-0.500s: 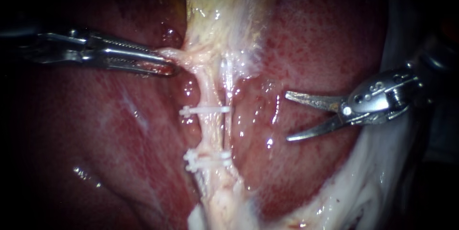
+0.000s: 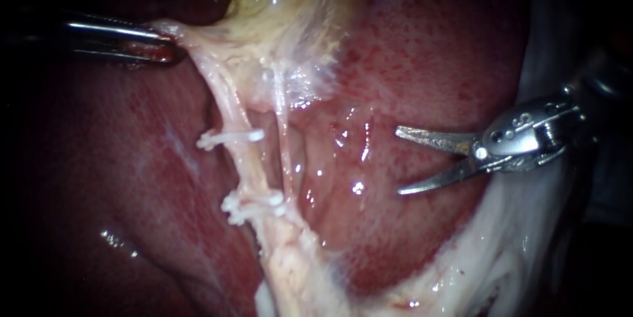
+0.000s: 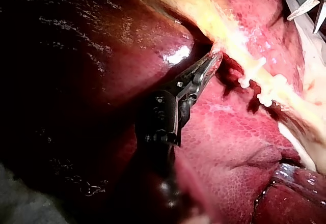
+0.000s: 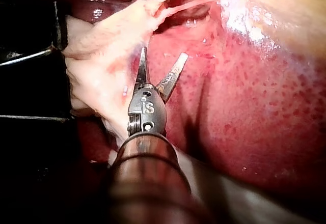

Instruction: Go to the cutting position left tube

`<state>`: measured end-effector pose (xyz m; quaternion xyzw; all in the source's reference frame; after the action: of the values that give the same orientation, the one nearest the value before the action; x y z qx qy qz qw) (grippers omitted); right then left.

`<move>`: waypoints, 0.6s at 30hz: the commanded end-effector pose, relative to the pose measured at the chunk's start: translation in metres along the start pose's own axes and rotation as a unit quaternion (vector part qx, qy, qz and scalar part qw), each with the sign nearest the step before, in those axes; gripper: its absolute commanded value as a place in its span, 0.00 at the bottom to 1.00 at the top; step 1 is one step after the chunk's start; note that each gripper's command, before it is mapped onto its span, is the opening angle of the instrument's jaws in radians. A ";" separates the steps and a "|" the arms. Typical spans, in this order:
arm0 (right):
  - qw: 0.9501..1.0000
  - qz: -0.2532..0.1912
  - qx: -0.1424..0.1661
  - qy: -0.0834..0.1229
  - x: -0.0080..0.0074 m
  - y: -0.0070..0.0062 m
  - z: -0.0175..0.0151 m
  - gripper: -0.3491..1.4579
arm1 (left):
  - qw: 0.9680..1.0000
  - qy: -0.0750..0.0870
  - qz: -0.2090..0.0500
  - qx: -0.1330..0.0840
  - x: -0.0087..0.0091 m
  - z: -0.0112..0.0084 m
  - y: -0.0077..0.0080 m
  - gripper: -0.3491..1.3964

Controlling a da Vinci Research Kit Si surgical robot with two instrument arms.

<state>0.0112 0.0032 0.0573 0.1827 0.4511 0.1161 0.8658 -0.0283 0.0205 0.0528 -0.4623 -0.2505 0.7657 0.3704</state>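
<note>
The liver (image 2: 409, 60) fills your field, a broad red bed, with the yellow gallbladder (image 2: 290, 0) hanging in at the top centre. Your left instrument (image 2: 165, 47) comes in high from the left, its jaws clamped on the gallbladder's pale lower edge and drawing it out to the left.

That pull holds the left tube (image 2: 242, 162) taut. Its long axis runs steeply down from the held tissue, slanting toward the lower right. Three white clips cross it, the upper clip (image 2: 231, 138) and a close pair of lower clips (image 2: 254, 203), and the bare stretch between them looks like your cutting spot.

Your right instrument (image 2: 397, 161) is the nearer free tool. It sits well off to the right over open liver, with its two blades spread wide and nothing between them. They point straight left, toward the tubes and roughly level with the gap between the clips. The line in is leftward, crossing the tube's axis.

There's open liver most of the way, so you have room. Mind the right tube (image 2: 285, 152), though. It's a thinner strand lying between your blades and the left tube, just beside the target, and from here it looks like the thing most likely to snag on the near blade. The clips fence the gap above and below, so the opening looks narrow.
</note>
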 end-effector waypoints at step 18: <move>0.996 0.029 0.088 0.019 0.0045 -0.0013 0.0060 0.99 | 1.000 0.008 0.013 0.000 0.0001 0.0001 0.0013 0.00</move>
<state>0.0194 0.0023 0.0566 0.2751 0.4711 0.1057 0.8314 -0.0289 0.0197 0.0519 -0.4715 -0.2412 0.7670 0.3624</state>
